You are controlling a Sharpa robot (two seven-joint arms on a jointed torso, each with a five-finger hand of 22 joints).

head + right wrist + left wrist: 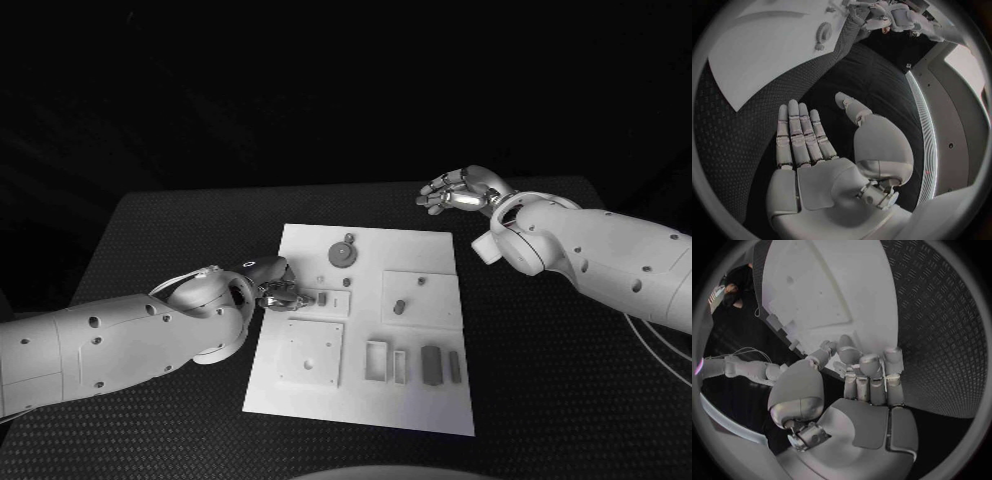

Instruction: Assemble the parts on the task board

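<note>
my left hand (278, 295) sits at the task board (433, 405)'s nine o'clock edge, fingers curled together against a small raised block; whether they pinch a part i cannot tell. my right hand (459, 192) hovers off the board at about one o'clock, over the black table (159, 220), fingers apart and holding nothing.

judging by the layout, the job looks early. one round gear (342, 252) lies toward twelve o'clock, and one small peg (400, 307) stands on a square plate at the centre. at about five o'clock i count two grey bars (430, 365) lying loose beside two open rectangular frames (376, 361); i judge they are not yet seated. one larger square plate (312, 353) lies at seven o'clock.
</note>
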